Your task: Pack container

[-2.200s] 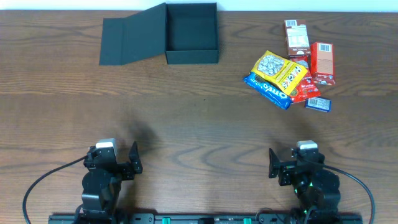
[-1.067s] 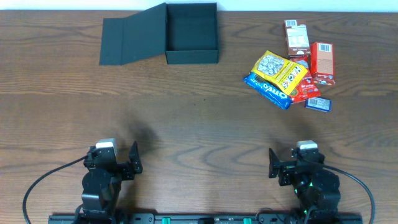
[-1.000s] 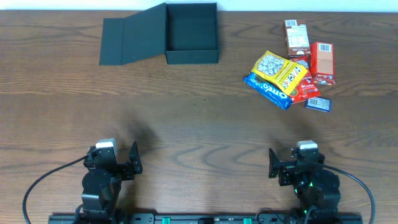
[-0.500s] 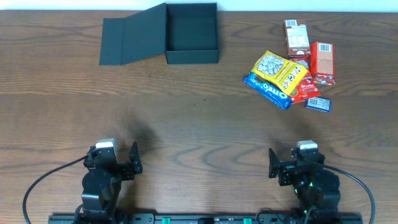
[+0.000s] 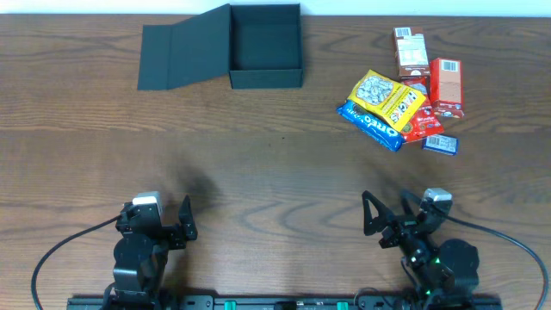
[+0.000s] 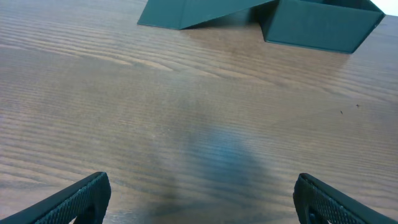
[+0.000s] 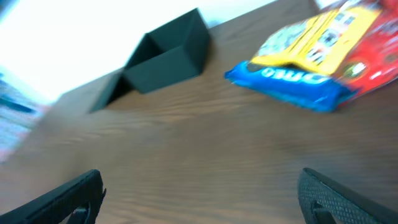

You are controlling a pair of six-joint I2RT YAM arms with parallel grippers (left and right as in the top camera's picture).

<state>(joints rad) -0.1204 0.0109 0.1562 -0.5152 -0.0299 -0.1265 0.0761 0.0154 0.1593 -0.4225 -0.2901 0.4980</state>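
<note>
The matte black container [image 5: 265,47] stands open at the table's far edge, its flat lid [image 5: 182,58] lying out to the left. It also shows in the left wrist view [image 6: 317,28] and the right wrist view [image 7: 166,55]. Snack packets lie in a heap at the far right: a yellow packet [image 5: 387,96] on top of a blue Oreo packet [image 5: 370,126] and a red packet [image 5: 424,124]. My left gripper [image 5: 170,221] is open and empty at the near left. My right gripper [image 5: 387,215] is open and empty at the near right.
Two small red cartons [image 5: 446,86] [image 5: 411,53] lie beside the heap, and a small blue packet [image 5: 440,144] lies just in front of it. In the right wrist view the Oreo packet [image 7: 286,84] lies ahead to the right.
My right arm has turned and shifted a little; its gripper now points up and to the left. The left arm and all objects have not moved.
</note>
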